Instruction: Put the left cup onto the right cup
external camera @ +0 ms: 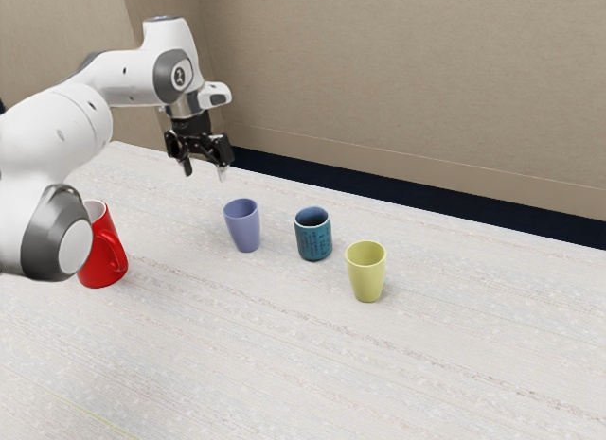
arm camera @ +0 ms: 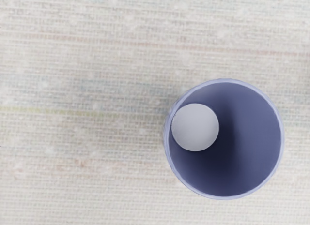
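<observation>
Four vessels upright on the counter (external camera: 284,364) in the exterior view: a lavender cup (external camera: 242,224), a teal cup (external camera: 313,234) just beside it toward the exterior view's right, a yellow-green cup (external camera: 365,270) beyond the teal one on that same side, and a red mug (external camera: 99,246) well apart from the lavender cup toward the exterior view's left, partly behind the white arm (external camera: 57,147). None touching another.

Seen solely from the side camera: the whole row, the arm and the gripper (external camera: 205,170) hanging in the air above the lavender cup, well clear of its rim. Seen from the wrist camera instead: straight down into the lavender cup (arm camera: 242,152), round rim, darker inner wall, pale round bottom, with bare counter (arm camera: 72,113) around it; cup off the middle of that view, so not squarely under the hand.

Lavender cup standing on its base, mouth up, long axis vertical, wider at the rim than at the foot.

Fingers (external camera: 188,164) spread apart, pointing down, released, grasping nothing and touching nothing.
</observation>
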You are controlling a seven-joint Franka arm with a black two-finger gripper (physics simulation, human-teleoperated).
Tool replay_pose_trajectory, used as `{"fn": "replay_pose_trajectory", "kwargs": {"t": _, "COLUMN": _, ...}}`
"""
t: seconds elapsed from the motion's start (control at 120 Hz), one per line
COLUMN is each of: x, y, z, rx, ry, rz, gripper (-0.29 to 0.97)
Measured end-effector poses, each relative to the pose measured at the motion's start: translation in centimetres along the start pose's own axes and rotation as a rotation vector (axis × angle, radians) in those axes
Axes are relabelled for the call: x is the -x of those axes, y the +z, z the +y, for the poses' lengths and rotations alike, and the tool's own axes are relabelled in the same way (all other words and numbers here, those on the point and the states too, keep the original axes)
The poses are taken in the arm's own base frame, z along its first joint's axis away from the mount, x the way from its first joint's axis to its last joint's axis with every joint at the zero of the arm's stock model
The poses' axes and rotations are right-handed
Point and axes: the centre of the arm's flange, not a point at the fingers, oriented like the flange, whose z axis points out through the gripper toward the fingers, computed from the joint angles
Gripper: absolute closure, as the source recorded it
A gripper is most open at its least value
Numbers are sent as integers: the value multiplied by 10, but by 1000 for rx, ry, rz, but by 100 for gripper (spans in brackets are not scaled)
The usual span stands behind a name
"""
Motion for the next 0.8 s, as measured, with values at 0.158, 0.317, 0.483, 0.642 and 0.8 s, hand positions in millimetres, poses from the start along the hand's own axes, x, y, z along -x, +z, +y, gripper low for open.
{"fn": "replay_pose_trajectory", "kwargs": {"t": 0.158, "x": -14, "y": 29, "z": -5, "rx": 5, "ry": -1, "rz": 3, "gripper": 0}}
{"fn": "replay_pose_trajectory", "kwargs": {"t": 0.317, "x": -15, "y": 46, "z": -12, "rx": 35, "ry": -16, "rz": -11, "gripper": 0}}
{"fn": "replay_pose_trajectory", "kwargs": {"t": 0.483, "x": -14, "y": 53, "z": -13, "rx": 43, "ry": -13, "rz": -22, "gripper": 0}}
{"fn": "replay_pose_trajectory", "kwargs": {"t": 0.642, "x": -15, "y": 68, "z": -10, "rx": 53, "ry": -8, "rz": -39, "gripper": 0}}
{"fn": "replay_pose_trajectory", "kwargs": {"t": 0.8, "x": -17, "y": 89, "z": -6, "rx": 64, "ry": -1, "rz": -57, "gripper": 0}}
